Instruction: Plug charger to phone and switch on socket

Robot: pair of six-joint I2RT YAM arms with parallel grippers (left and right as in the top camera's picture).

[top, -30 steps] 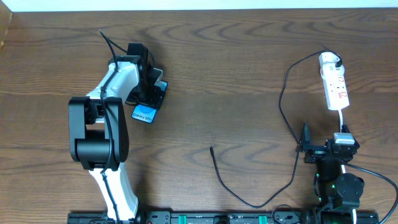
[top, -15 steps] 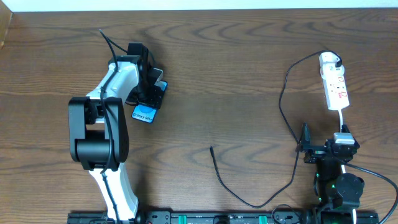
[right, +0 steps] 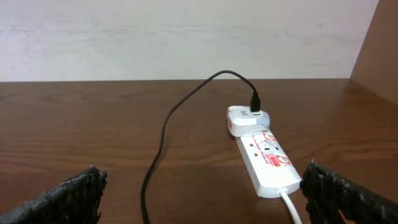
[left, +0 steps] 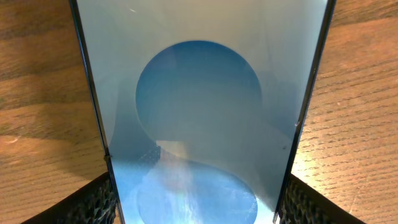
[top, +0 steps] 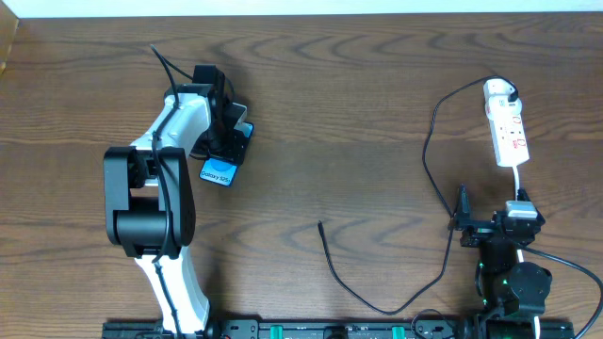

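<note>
**Item 1, socket** (top: 509, 132): white strip at the far right side of the table (top: 330, 94), with a white plug block (top: 499, 91) at its far end. The switch position is too small to read, so power is judged not yet on.

**Item 2, charger** (top: 424, 155): black cable leaving the plug block. It arcs away from the socket, loops toward the near table edge, then doubles back. Its plug tip (top: 320, 225) lies loose on the wood, well apart from the socket, roughly midway between socket and phone, and touches neither.

**Item 3, phone** (top: 218, 170): blue screen, well apart from the socket on the opposite side of the table.

**Item 4, left gripper** (top: 229, 139): clamped on the phone's two long edges (the left wrist view shows a pad against each side).

**Item 5, right gripper** (right: 200, 175): just short of the socket's near end and facing it. Fingers spread wide, nothing between them.

**Status:** only the hold on the phone looks done. Left to do: bring tip and phone together, seat the plug, press the switch.
</note>
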